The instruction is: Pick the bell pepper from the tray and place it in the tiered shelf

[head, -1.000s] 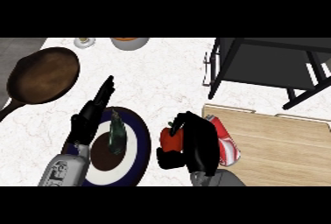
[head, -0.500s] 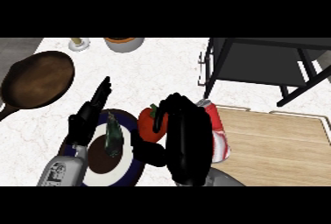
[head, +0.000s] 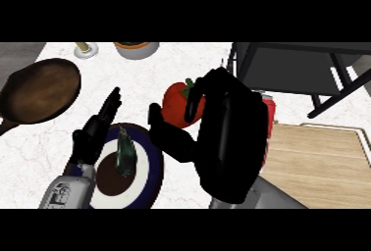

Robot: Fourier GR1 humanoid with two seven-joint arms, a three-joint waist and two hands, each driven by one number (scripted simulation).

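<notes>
My right hand is raised at the middle of the head view, its fingers and thumb curled round a red bell pepper with a green stem. The pepper hangs above the white counter, left of the black tiered shelf that stands at the upper right. A red can shows only as a strip behind my right hand. My left hand rests open at the lower left, fingers straight and pointing up, beside a plate.
A blue-rimmed plate with dark food lies at the lower left. A brown pan sits at the far left. A small bowl and a white item stand at the back. A wooden board lies at the right.
My right hand has risen with the bell pepper and carried it up and away from the tray, closer to the shelf. The left hand has stayed in place.
</notes>
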